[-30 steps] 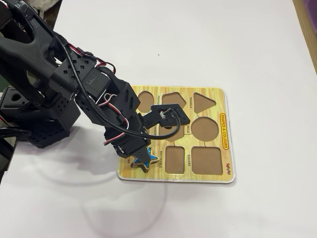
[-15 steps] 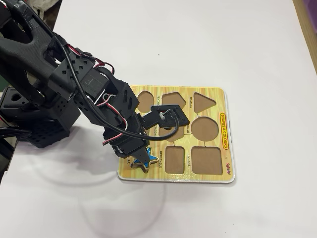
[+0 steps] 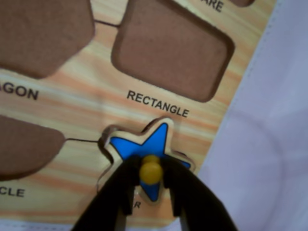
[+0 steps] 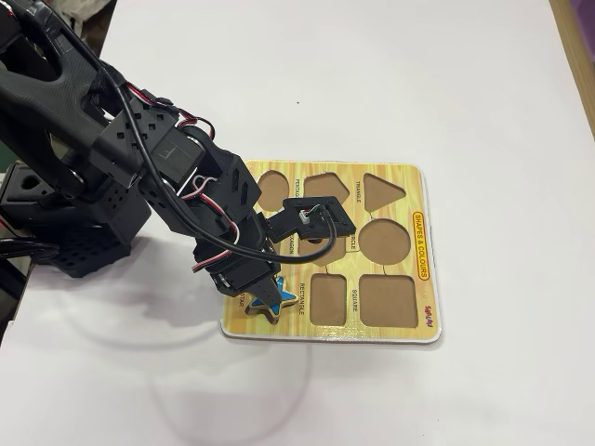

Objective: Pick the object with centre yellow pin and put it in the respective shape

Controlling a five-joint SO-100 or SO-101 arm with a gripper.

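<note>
Blue star piece with its wooden rim lies under my hand, at the near left corner of the puzzle board as the fixed view shows it. In the wrist view my two black fingers cover the star's lower points, and the printed label beneath it is cut down to a single letter. The star sits tilted over its cutout, one rim raised above the board, so it is not seated. My fingers are narrowed around the yellow pin at the star's centre, touching it on both sides.

In the fixed view my arm hides the board's left cutouts and part of the star; most of it shows below the hand. The rectangle recess lies empty just beyond the star, its label readable. Other recesses in the wrist view are cropped by the picture edges. The board rests on the white surface, toward its near edge.
</note>
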